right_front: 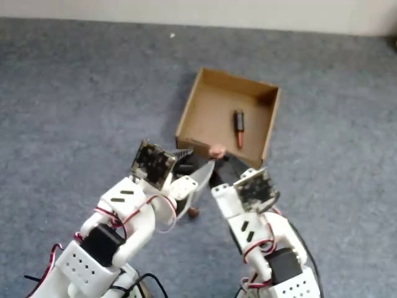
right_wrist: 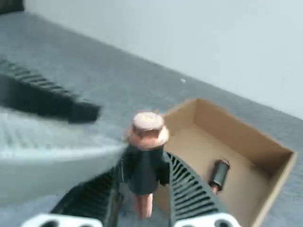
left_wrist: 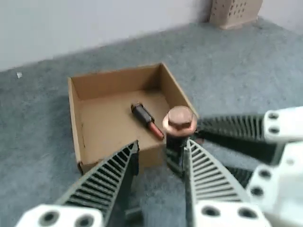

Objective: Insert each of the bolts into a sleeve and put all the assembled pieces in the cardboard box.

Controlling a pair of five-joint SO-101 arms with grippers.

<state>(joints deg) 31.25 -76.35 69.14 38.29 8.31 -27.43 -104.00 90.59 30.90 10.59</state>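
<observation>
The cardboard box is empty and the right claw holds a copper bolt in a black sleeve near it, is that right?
Not empty: the high view shows one assembled piece lying in the cardboard box. The right claw does hold a copper bolt in a black sleeve near it.

first piece (right_front: 239, 129) lies in the cardboard box (right_front: 214, 115), second piece (right_front: 216, 151) before it.
</observation>
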